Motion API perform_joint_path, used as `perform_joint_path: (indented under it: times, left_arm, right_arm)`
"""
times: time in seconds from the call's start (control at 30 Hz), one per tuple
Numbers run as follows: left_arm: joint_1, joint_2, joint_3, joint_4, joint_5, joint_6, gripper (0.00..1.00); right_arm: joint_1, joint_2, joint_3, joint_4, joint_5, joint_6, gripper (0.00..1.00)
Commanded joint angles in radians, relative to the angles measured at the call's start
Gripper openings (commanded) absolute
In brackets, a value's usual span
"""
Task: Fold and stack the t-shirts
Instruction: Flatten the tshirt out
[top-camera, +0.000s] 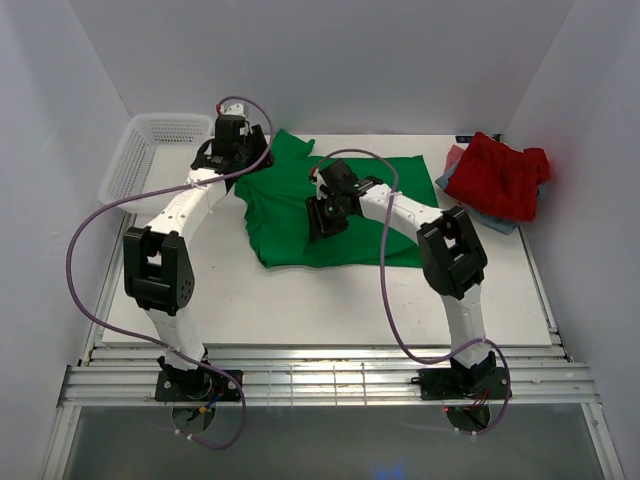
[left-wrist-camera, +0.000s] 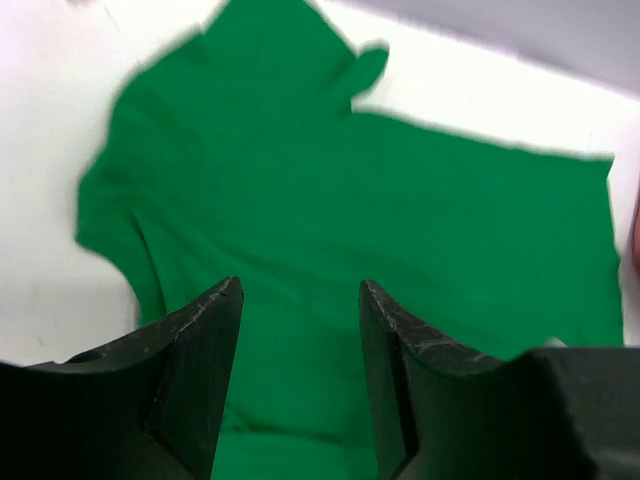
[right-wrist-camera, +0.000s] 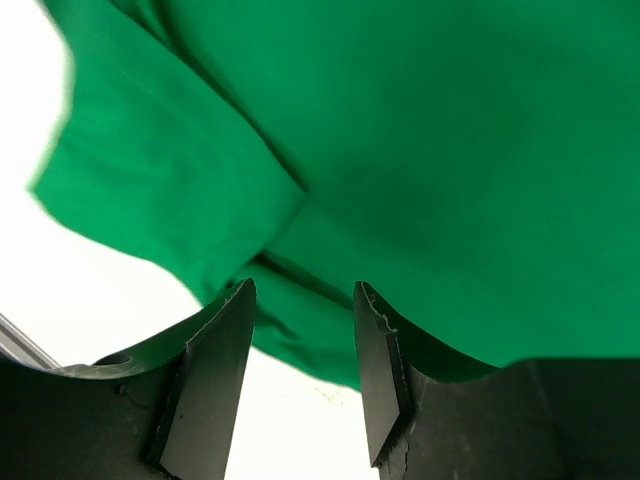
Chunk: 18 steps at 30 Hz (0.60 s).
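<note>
A bright green t-shirt (top-camera: 400, 200) lies spread on the white table, partly folded at its left side. My left gripper (top-camera: 238, 158) hovers over its upper left part, open and empty; the left wrist view shows green cloth (left-wrist-camera: 330, 190) beyond the open jaws. My right gripper (top-camera: 328, 218) hovers over the shirt's middle, open and empty; the right wrist view shows a folded sleeve and the shirt's edge (right-wrist-camera: 180, 200) past the jaws. A red t-shirt (top-camera: 505, 175) lies crumpled at the far right on a blue-grey one (top-camera: 490, 218).
A white mesh basket (top-camera: 140, 155) stands at the far left back corner. White walls enclose the table on three sides. The arms' bases sit on a metal rail (top-camera: 330, 385) at the near edge.
</note>
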Motion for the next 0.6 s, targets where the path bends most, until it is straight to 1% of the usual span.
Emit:
perform_joint_path:
  times: [0.0, 0.23, 0.37, 0.57]
  left_arm:
    - [-0.028, -0.097, -0.122, -0.033, 0.072, -0.020, 0.61]
    - [-0.059, -0.190, -0.270, -0.032, 0.086, -0.058, 0.61]
    - [-0.068, -0.220, -0.320, -0.032, 0.090, -0.070, 0.61]
    - [-0.074, -0.265, -0.354, -0.033, 0.089, -0.076, 0.61]
  right_arm:
    - [0.035, 0.011, 0.059, -0.049, -0.027, 0.031, 0.50]
    - [0.060, 0.008, -0.033, 0.034, -0.064, 0.076, 0.50]
    - [0.069, 0.014, -0.040, 0.057, -0.069, 0.096, 0.50]
    - [0.073, 0.049, -0.050, 0.095, -0.075, 0.102, 0.50]
